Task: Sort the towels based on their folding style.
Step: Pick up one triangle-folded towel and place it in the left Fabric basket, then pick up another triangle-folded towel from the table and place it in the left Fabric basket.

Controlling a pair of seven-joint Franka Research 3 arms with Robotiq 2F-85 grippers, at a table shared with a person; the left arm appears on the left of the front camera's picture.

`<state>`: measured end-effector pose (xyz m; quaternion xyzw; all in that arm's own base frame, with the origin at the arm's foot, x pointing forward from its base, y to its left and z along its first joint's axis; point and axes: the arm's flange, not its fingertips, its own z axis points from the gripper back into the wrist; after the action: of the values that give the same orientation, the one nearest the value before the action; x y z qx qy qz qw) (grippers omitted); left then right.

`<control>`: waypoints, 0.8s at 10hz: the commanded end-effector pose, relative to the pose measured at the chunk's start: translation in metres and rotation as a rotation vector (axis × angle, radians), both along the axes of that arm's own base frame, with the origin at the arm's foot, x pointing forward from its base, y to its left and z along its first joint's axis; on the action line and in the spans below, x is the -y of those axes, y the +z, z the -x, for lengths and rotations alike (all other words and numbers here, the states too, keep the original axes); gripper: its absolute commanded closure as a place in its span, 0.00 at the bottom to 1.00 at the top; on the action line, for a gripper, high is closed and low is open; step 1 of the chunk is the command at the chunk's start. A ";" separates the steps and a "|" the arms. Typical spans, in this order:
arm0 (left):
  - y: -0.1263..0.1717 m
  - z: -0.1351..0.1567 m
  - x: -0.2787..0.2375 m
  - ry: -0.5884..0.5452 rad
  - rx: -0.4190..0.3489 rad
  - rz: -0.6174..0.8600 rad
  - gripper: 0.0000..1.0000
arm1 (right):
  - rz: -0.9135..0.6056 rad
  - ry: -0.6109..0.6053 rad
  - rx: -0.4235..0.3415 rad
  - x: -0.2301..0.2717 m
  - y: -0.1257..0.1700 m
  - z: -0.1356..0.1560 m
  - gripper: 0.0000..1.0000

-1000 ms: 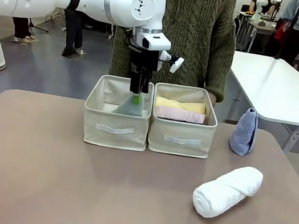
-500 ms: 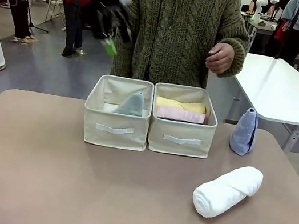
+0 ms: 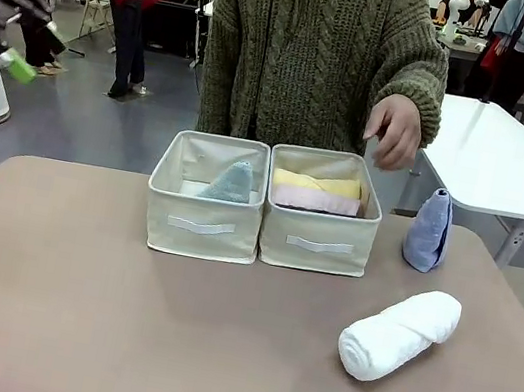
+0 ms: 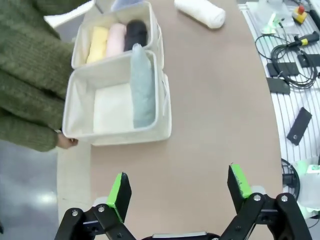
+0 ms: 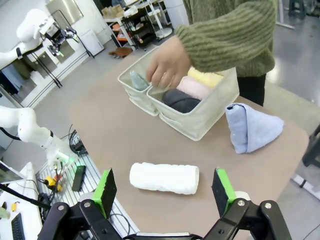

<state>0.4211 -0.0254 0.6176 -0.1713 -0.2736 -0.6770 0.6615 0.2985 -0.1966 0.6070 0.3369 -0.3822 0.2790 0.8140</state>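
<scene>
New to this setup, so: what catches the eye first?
Two cream bins stand side by side mid-table, a mint green towel in the left one, rolled towels in the right. A white rolled towel lies at front right, a light blue towel stands behind it, and a person's hand hovers above the bins.

The left gripper (image 3: 26, 48) hangs high at the far left, well above the table, tilted, with its jaws spread wide and nothing between its green pads (image 4: 119, 191). The right gripper (image 5: 164, 189) is also spread wide and empty, looking down from above the table's near right side. Across the table, the person's hand (image 3: 393, 130) hangs in the air right of centre, wrist bent and fingers drooping loosely downward.
</scene>
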 end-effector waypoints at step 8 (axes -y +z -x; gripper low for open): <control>0.012 -0.012 -0.023 -0.095 -0.121 0.224 0.00 | -0.005 0.008 0.013 -0.001 -0.001 -0.001 0.00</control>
<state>0.4213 -0.0192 0.6185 -0.2090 -0.2795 -0.6732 0.6520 0.2984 -0.1966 0.6070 0.3369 -0.3823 0.2790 0.8140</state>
